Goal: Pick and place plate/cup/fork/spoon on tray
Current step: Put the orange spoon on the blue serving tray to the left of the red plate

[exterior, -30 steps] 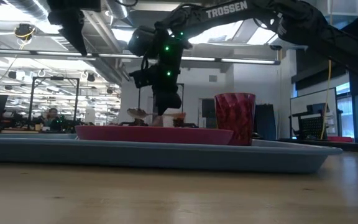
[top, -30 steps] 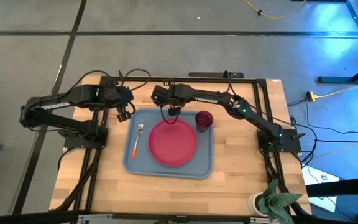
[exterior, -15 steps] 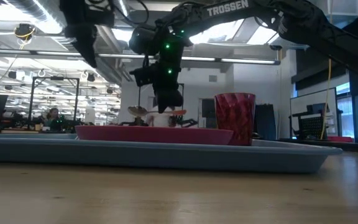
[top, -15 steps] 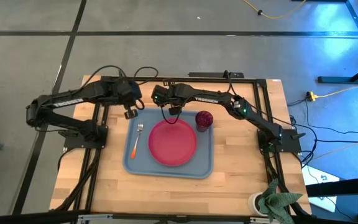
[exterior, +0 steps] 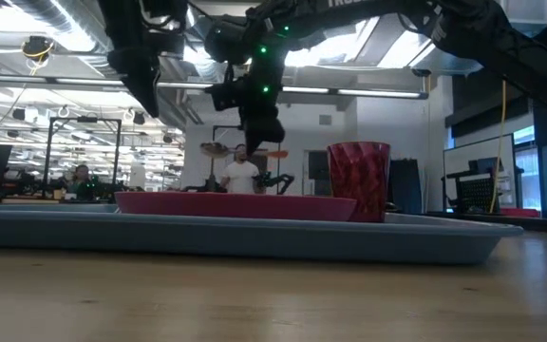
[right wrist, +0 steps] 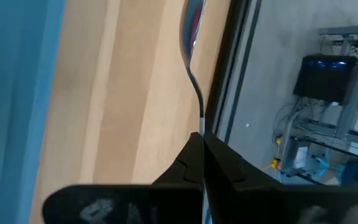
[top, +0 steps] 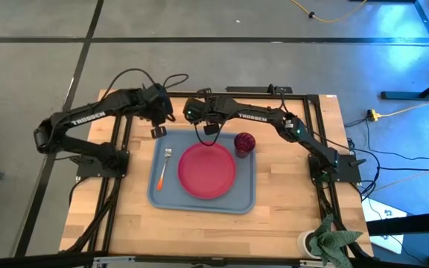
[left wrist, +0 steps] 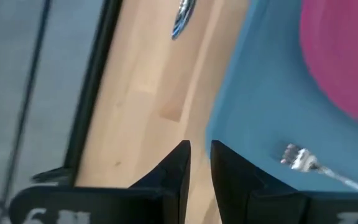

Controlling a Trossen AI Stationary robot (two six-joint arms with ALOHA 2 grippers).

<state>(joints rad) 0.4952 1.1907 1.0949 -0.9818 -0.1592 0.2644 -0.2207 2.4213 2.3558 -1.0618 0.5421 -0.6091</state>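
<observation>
Right gripper (right wrist: 202,146) has lifted the spoon (right wrist: 191,37), jaws clamped on its stem, above the tray's (top: 166,195) far edge; left gripper (left wrist: 196,163), jaws now slightly parted, hovers nearby; placement remains.

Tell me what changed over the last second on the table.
The right claw rose a little higher, shut on the spoon. The left claw swung toward the tray's far corner, its fingers parting slightly. Plate, cup, fork and tray stayed put.
</observation>
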